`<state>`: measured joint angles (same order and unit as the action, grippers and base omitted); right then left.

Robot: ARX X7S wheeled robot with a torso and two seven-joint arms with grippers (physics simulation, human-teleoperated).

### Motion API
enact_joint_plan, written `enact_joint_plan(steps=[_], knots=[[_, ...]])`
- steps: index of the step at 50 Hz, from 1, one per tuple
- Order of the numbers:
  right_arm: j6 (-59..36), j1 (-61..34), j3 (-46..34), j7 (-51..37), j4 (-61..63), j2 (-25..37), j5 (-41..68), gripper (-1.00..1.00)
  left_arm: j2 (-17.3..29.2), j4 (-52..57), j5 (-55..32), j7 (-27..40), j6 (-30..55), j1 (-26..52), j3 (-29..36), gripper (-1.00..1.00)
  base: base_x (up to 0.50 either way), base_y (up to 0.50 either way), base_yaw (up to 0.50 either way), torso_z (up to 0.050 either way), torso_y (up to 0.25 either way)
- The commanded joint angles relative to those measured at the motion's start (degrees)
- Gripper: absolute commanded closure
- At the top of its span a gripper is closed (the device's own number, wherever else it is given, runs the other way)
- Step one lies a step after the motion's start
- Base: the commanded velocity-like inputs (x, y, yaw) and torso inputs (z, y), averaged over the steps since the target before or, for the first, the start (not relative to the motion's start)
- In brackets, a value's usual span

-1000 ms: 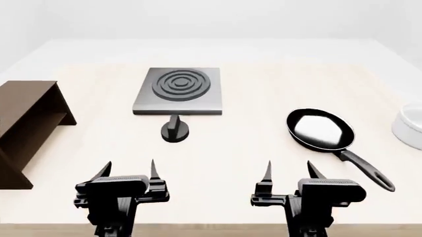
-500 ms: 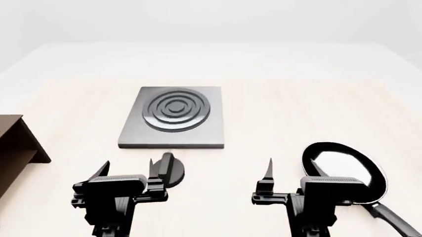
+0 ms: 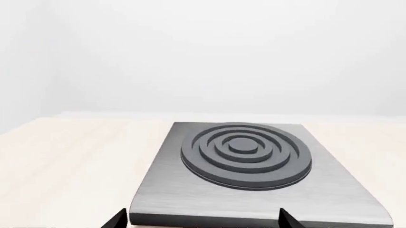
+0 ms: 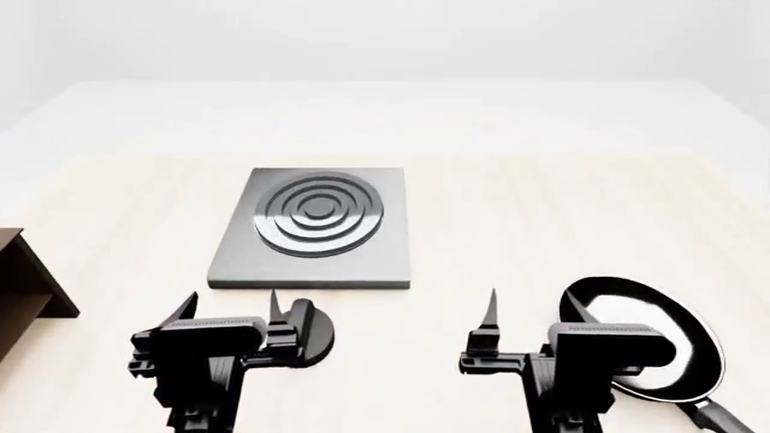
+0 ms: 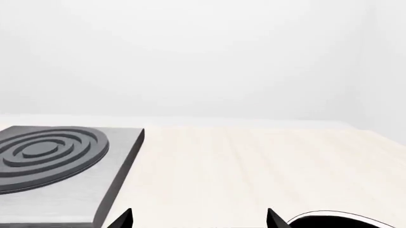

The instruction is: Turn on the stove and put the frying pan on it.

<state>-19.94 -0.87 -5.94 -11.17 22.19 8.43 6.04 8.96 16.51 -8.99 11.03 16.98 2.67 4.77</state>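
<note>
The stove (image 4: pixel 316 228) is a flat grey plate with a ringed burner, at the middle of the table; it also fills the left wrist view (image 3: pixel 254 175) and shows in the right wrist view (image 5: pixel 57 161). Its black knob (image 4: pixel 310 332) sits in front of it, partly hidden behind my left gripper (image 4: pixel 229 308), which is open and empty. The frying pan (image 4: pixel 650 338) lies at the right, its handle (image 4: pixel 722 417) running toward the near right corner. My right gripper (image 4: pixel 529 308) is open and empty just left of the pan. The pan's rim shows in the right wrist view (image 5: pixel 336 221).
A brown wooden shelf (image 4: pixel 24 280) stands at the left edge of the table. The pale wooden table (image 4: pixel 542 207) stretches back behind the stove to a white wall.
The view has moved forward: stove, knob and pan have slid nearer and lower in the head view, the shelf has slipped mostly out at the left, the white bowl is gone from view.
</note>
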Motion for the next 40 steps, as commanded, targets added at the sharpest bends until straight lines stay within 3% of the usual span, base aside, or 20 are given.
enact_joint_plan(steps=[1, 24, 40], knots=[[0.36, 0.09, -0.82, -0.43, -0.5, 0.59, 0.07, -1.0, 0.83, -3.85, 0.07, 0.64, -1.88, 1.01, -0.69, -1.0, 0.0, 0.0, 0.0, 0.0, 0.0], [0.5, -0.06, -2.25, -1.14, -1.52, 1.25, 0.59, -1.0, 0.52, -26.07, 3.44, 0.7, -14.64, 4.0, 1.44, -1.0, 0.0, 0.0, 0.0, 0.0, 0.0], [0.86, -0.28, -2.9, -1.42, -2.26, 1.77, 1.16, -1.0, -0.03, -31.94, 4.76, 1.17, -14.38, 6.35, 3.74, -1.0, 0.0, 0.0, 0.0, 0.0, 0.0]])
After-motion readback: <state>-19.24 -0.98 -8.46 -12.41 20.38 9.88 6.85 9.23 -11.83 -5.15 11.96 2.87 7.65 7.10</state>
